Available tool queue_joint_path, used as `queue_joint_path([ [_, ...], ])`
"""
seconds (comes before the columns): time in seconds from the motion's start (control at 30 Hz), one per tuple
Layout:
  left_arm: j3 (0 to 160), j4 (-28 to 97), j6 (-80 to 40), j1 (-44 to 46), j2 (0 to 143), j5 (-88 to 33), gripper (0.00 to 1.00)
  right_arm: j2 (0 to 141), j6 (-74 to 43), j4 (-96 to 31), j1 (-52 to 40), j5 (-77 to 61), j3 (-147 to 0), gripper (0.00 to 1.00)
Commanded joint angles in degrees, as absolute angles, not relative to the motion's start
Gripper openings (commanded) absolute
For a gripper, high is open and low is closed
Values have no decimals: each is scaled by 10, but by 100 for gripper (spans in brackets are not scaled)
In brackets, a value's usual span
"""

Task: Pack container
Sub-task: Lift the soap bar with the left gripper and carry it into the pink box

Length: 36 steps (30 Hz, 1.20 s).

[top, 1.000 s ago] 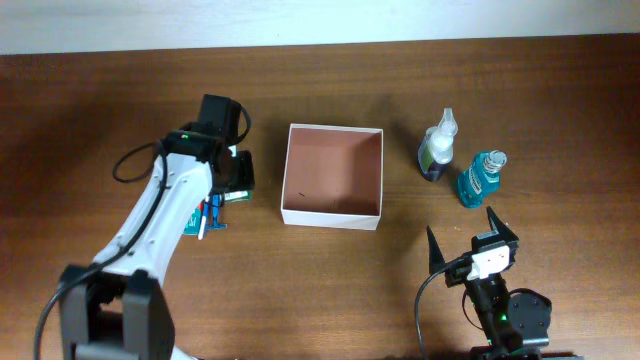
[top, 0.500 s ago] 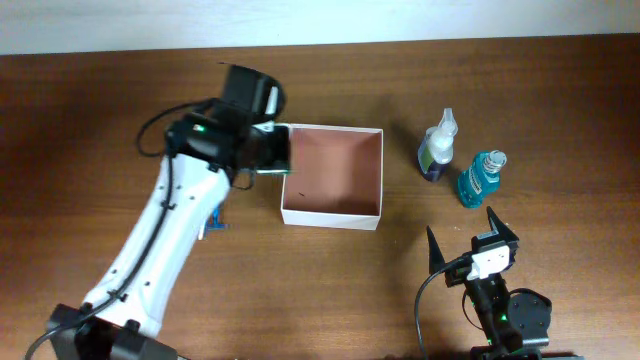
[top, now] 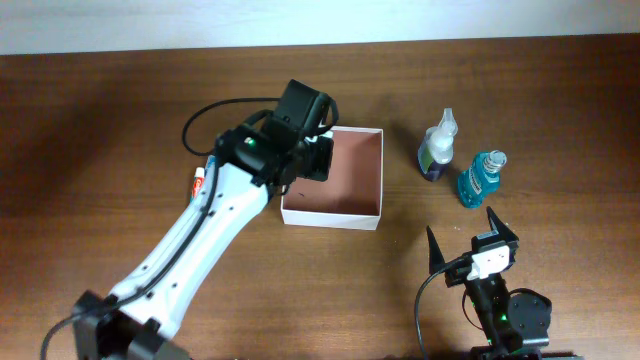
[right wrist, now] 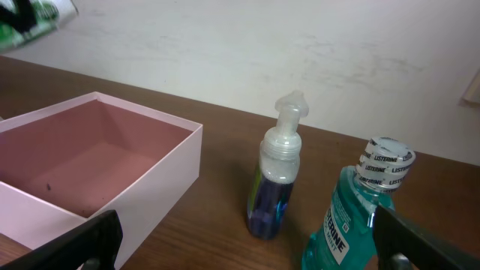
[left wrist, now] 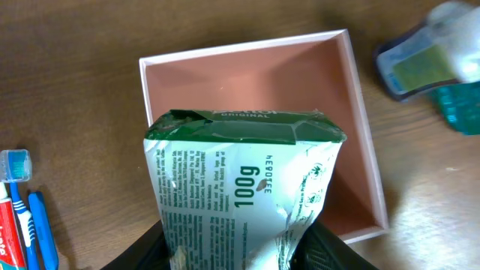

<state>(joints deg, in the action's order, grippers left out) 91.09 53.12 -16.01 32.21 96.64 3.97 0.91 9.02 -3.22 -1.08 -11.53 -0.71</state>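
Container (top: 331,217) sits below the left pincer (left wrist: 238,251), clamped half-open on a green pouch (left wrist: 244,187); right pincer (top: 462,235) gapes empty.

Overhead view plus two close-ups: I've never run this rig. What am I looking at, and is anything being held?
Two robot arms work at a table. The overhead picture is from a fixed camera above; the other two come from cameras on each wrist. The left gripper holds a green-and-white packet above the left part of the container, a white box with a pinkish inside. The right gripper stands open and empty near a pump bottle and a teal mouthwash bottle. A toothpaste tube and toothbrush lie left of the box.
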Motion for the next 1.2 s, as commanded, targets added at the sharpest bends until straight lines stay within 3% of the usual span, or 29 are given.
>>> queue_joint_path([
  [0.0,921,527,-147,321,1004,63,44,5,88,-33,-6,-114,-3,98],
  [1.17,921,488,-215,321,1147,90,42,5,88,-33,-6,-114,-3,98],
])
